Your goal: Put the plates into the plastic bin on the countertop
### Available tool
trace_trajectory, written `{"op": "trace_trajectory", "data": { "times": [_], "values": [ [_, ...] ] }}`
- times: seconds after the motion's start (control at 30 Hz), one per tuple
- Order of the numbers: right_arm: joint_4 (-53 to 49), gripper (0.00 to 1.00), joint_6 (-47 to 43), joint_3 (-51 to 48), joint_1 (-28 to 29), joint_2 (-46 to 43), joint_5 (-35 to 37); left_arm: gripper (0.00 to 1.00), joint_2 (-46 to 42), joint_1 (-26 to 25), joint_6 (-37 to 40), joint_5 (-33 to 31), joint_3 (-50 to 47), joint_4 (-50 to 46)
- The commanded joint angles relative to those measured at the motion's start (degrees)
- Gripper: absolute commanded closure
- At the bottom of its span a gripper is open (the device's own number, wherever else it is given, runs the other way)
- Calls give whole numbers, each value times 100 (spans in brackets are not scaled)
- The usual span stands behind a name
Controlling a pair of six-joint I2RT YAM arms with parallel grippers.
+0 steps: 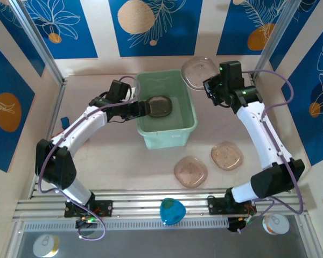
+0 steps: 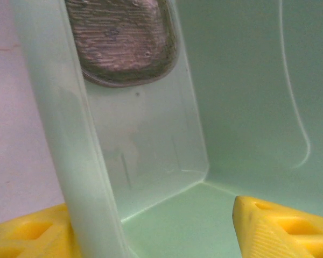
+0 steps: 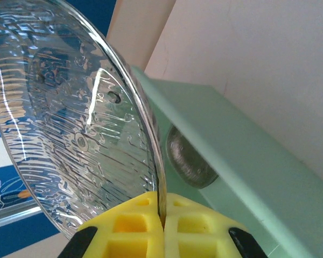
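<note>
R end effector (image 3: 161, 217) clamped on plate (image 3: 70, 118) rim, plate part cropped; L end effector (image 2: 153, 231) apart astride bin (image 2: 247, 107) wall.

Yellow fingertips (image 2: 280, 231) of the left gripper (image 2: 151, 239) spread astride one wall of the mint-green plastic bin (image 2: 247, 107), smoky brown plate (image 2: 124, 43) inside, countertop (image 2: 16, 134) at left

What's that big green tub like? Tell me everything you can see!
The plastic bin is a pale mint-green rectangular tub of slightly see-through plastic, with a rolled rim and walls tapering toward the bottom. It stands upright in the middle of the countertop. One brownish plate sits inside. The open left gripper straddles its left wall, one yellow finger inside, one outside.
</note>
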Motion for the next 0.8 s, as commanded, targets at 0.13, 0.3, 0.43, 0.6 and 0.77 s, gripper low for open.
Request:
{"op": "trace_trajectory", "data": {
  "times": [0.13, 0.3, 0.43, 0.6, 0.77],
  "values": [
    [-536, 100, 418, 737, 293, 440, 165, 33, -257, -40, 166, -206, 197, -203],
    [-675, 100, 604, 907, 516, 624, 262, 33, -398, 169, 375, -327, 356, -484],
    [-801, 100, 802, 1031, 676, 723, 462, 32, -549, 485, 500, -285, 410, -624],
    [-919, 100, 967, 1195, 909, 899, 627, 31, -667, 796, 615, -214, 373, -745],
    [-1085, 100, 1224, 1387, 1312, 1163, 886, 31, -878, 1119, 655, -84, 46, -669]
  ]
}}
